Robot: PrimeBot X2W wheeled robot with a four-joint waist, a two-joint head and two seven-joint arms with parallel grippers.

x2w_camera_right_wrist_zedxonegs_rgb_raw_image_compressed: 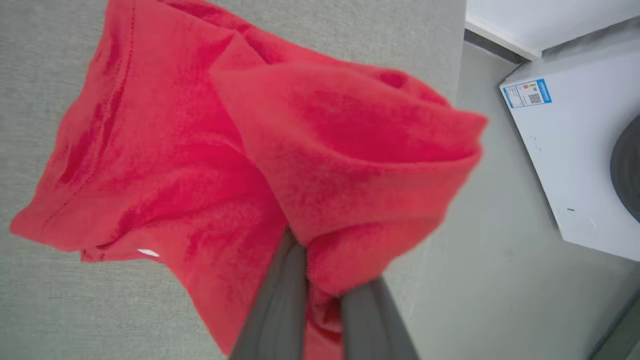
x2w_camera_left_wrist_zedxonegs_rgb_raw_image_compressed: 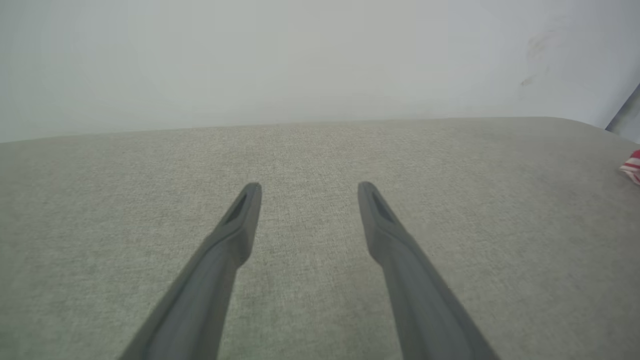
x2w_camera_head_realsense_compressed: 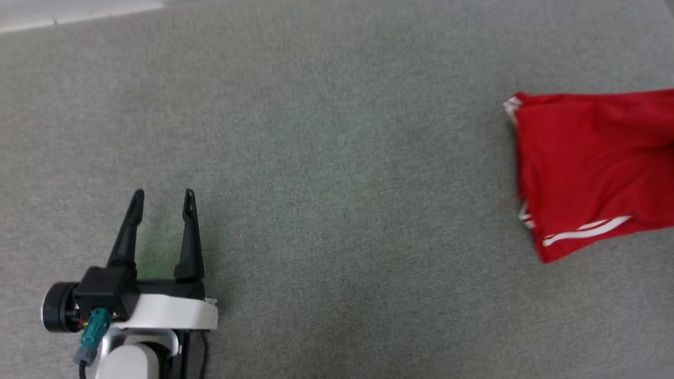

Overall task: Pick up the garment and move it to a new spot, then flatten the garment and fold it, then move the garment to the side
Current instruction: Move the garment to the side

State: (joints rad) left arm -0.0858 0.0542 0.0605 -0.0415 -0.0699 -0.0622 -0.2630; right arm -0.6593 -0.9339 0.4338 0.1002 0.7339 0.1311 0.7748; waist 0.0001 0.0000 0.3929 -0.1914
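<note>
In the head view we saw the left gripper at the lower left, its 2 fingers spread and empty above the grey upholstered surface. The red garment lay bunched at the far right, well apart from it, with white stripes along its near hem and part of it cut off by the frame. In the left wrist view the 2 dark fingers stood wide apart over bare fabric, and a scrap of red-and-white striped trim peeked in at the right edge. In the right wrist view the right gripper had its jaws pressed together on a thick fold of the garment. The rest trailed onto the surface close to its edge, beyond which lay the floor and a white appliance. We judged the chief risk to be that 1-point pinch: dragging the trailing cloth across the rough upholstery could pull the fold free. So near the edge, a loosened garment could slide to the floor. Carried as 1 bunch, it would probably land crumpled and be harder to flatten.
</note>
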